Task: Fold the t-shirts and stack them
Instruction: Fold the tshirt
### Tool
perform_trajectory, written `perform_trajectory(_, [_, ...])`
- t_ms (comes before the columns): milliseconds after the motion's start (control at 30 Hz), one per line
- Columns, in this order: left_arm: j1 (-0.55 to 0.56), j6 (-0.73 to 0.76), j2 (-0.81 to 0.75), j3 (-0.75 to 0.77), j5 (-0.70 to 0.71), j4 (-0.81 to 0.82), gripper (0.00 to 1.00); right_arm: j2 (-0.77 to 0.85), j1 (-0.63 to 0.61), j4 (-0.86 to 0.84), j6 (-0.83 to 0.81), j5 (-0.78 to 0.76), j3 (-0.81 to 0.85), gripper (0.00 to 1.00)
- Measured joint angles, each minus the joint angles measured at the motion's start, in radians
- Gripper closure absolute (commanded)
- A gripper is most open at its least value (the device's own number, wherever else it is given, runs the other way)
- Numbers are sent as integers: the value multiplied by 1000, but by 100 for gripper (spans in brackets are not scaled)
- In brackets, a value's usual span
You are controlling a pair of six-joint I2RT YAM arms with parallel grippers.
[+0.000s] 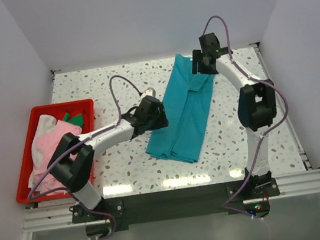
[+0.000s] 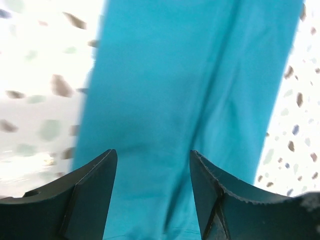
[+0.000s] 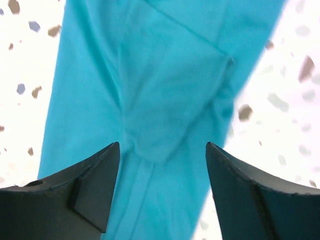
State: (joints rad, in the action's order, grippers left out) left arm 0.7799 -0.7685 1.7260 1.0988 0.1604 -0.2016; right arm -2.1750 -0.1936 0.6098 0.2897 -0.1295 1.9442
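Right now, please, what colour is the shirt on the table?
The t-shirt is teal; clearest in top external view.

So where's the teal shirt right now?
In the top view the teal shirt lies as a long folded strip on the table, slanting between the left gripper and right gripper, right of the red bin.

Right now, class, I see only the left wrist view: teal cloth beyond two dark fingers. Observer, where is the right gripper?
Observer: The right gripper is over the far end of the teal t-shirt, jaws open.
Operator: How does the shirt lie?
Observer: As a long strip, sides folded in, slanting across the table.
Operator: Any other shirts?
Observer: A pink t-shirt lies heaped in the red bin at the table's left edge.
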Motion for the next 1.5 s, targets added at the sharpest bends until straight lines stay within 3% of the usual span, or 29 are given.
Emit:
perform_trajectory(133, [-75,25,-55,-62,44,-23,37,89,-3,-7,40,-15,-111,43])
perform_trajectory(333, [-79,55,-37,-122,99,-61,39,-48,-4,-24,74,-17,-68,58])
perform_trajectory(467, [-77,58,-22,-156,102,-62,43,-156,-5,-22,85,-21,-31,58])
perform_trajectory(700, [-56,58,-36,-194,106,-13,47,-207,-14,-29,64,-11,46,58])
perform_trajectory(967, [100,-4,-40,-236,100,99,50,-296,-50,-18,-13,0,202,55])
perform_trajectory(1133, [135,-56,-72,-282,68,142,49,-306,-102,-18,-71,21,220,49])
perform_trajectory(1233, [136,-64,-89,-293,52,134,45,-306,-125,-19,-97,28,219,44])
perform_trajectory(1400, [133,-58,-124,-292,52,51,38,-293,-137,-12,-112,21,207,25])
perform_trajectory(1500, [109,-48,-158,-292,53,0,36,-262,-132,27,-113,1,198,22])
